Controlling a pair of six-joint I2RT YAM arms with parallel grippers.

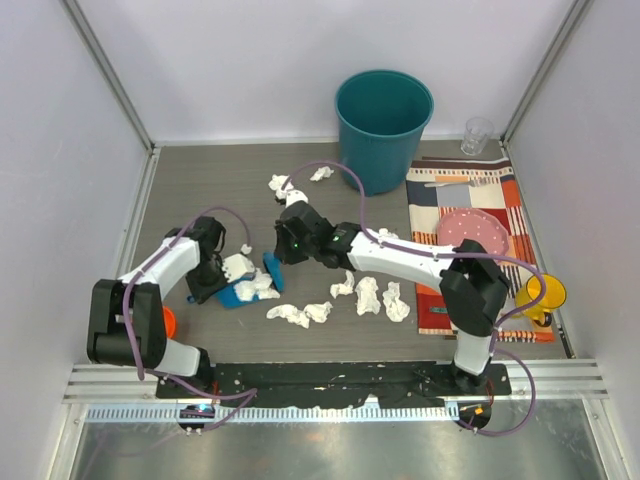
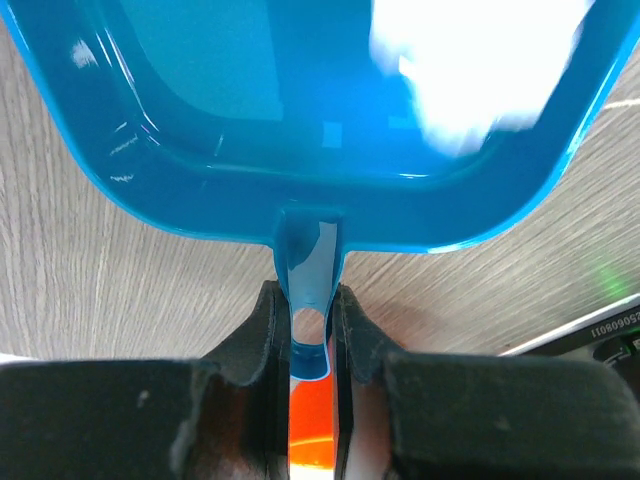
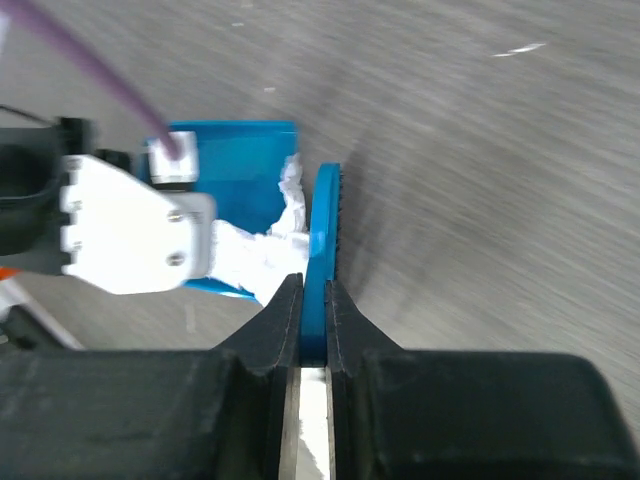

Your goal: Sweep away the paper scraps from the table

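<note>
My left gripper (image 1: 212,285) is shut on the handle of a blue dustpan (image 1: 240,294), which lies flat on the table (image 1: 200,190); the handle sits between the jaws in the left wrist view (image 2: 308,320). White paper scraps (image 1: 250,278) lie in the pan. My right gripper (image 1: 280,250) is shut on a blue brush (image 1: 272,272) held at the pan's open edge; it also shows in the right wrist view (image 3: 322,240). More scraps (image 1: 300,314) lie in front, others (image 1: 380,297) to the right, and some (image 1: 285,185) at the back.
A teal bin (image 1: 383,128) stands at the back. A striped placemat (image 1: 470,215) at the right carries a pink plate (image 1: 476,232) and fork; a glass (image 1: 477,135) and yellow cup (image 1: 543,296) stand nearby. An orange object (image 1: 169,322) lies by the left arm.
</note>
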